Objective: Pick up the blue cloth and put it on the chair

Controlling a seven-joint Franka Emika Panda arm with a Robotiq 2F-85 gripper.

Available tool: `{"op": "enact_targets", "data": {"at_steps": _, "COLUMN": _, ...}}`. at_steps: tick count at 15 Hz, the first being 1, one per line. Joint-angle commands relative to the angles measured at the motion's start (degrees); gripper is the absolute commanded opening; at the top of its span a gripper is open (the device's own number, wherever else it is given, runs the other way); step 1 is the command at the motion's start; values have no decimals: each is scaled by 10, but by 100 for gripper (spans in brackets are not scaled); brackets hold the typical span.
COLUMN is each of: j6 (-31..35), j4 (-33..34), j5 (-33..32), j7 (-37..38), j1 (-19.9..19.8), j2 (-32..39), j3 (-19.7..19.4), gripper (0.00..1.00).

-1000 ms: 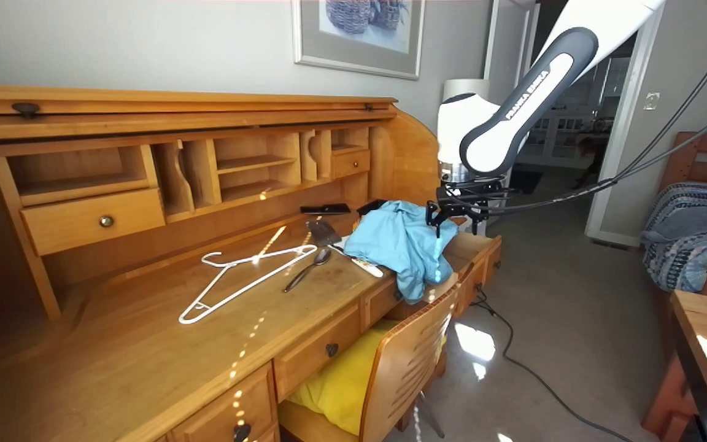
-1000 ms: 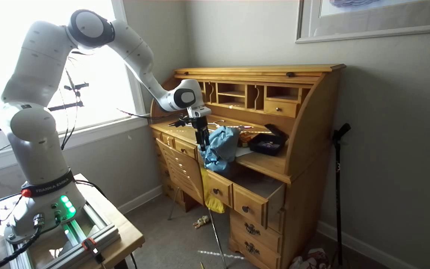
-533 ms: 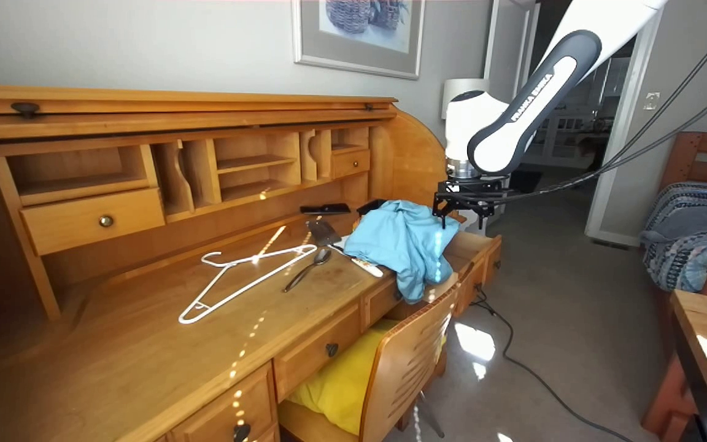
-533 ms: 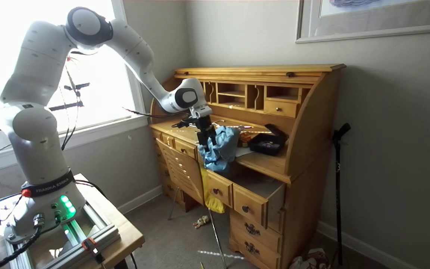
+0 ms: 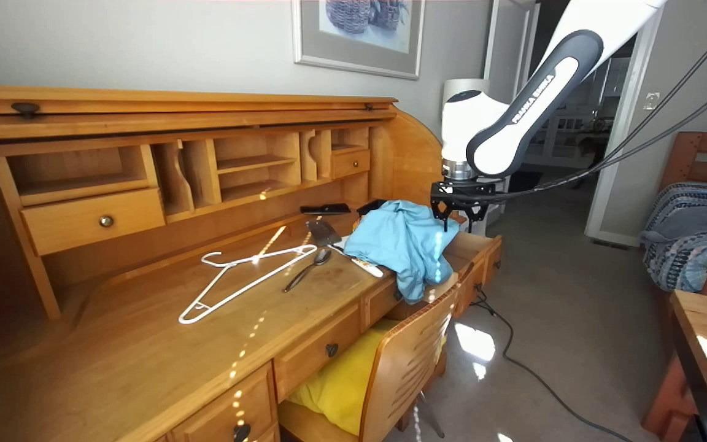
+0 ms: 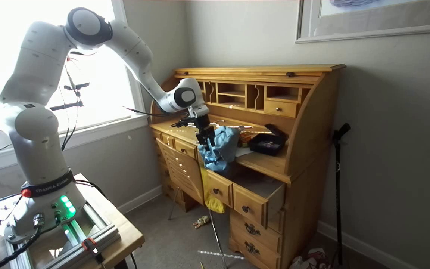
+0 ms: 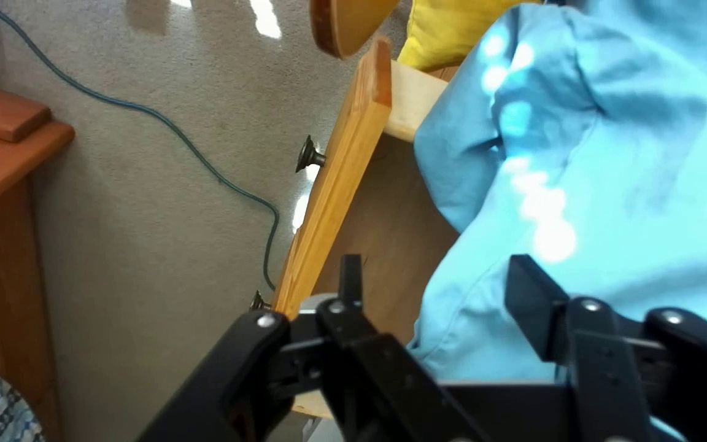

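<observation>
Arm (image 6: 34, 145): white, lettered FRANKA EMIKA in both exterior views. Gripper (image 7: 438, 283): black; its fingers stand apart. Blue cloth (image 5: 399, 239): crumpled, lies heaped on the wooden desk (image 5: 145, 362), hanging over its front edge. Chair (image 5: 404, 361): wooden, slotted back; seat bears a yellow cushion (image 5: 344, 380).

A white robot arm (image 6: 133, 45), lettered FRANKA EMIKA, stands before me on its base (image 6: 43, 203) (green lights (image 6: 67, 204) aglow low on its side), folds over at a high, dark-ringed elbow (image 6: 87, 24) and slopes down to its wrist (image 6: 186, 97). In both exterior views the black gripper (image 5: 458, 228) points downward from the wrist; the wrist view shows its two fingers (image 7: 531, 301) standing apart, a clear gap between them.
</observation>
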Motion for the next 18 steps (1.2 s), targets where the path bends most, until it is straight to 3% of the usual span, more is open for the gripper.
{"op": "enact_targets", "data": {"at_steps": 1, "j6": 15, "j4": -10, "j5": -27, "j7": 25, "j1": 8, "j2": -10, "j3": -3, "gripper": 32}}
{"op": "enact_targets", "data": {"at_steps": 2, "j6": 15, "j4": -12, "j5": -26, "j7": 19, "j1": 6, "j2": -14, "j3": 0, "gripper": 26}}
{"op": "enact_targets", "data": {"at_steps": 3, "j6": 14, "j4": -16, "j5": -27, "j7": 7, "j1": 4, "j2": -21, "j3": 4, "gripper": 30}}
{"op": "enact_targets", "data": {"at_steps": 4, "j6": 19, "j4": -27, "j5": -21, "j7": -14, "j1": -5, "j2": -36, "j3": 16, "gripper": 62}}
{"op": "enact_targets", "data": {"at_steps": 6, "j6": 47, "j4": -51, "j5": -9, "j7": -49, "j1": -18, "j2": -63, "j3": 33, "gripper": 58}}
{"op": "enact_targets", "data": {"at_steps": 12, "j6": 95, "j4": -120, "j5": -18, "j7": -22, "j1": -11, "j2": -119, "j3": 13, "gripper": 98}}
{"op": "enact_targets", "data": {"at_steps": 14, "j6": 67, "j4": -136, "j5": -24, "j7": -10, "j1": -6, "j2": -136, "j3": 4, "gripper": 100}}
{"op": "enact_targets", "data": {"at_steps": 15, "j6": 74, "j4": -99, "j5": -13, "j7": -24, "j1": -16, "j2": -100, "j3": 17, "gripper": 95}}
{"op": "enact_targets", "data": {"at_steps": 18, "j6": 73, "j4": -119, "j5": -14, "j7": -22, "j1": -19, "j2": -116, "j3": 15, "gripper": 100}}
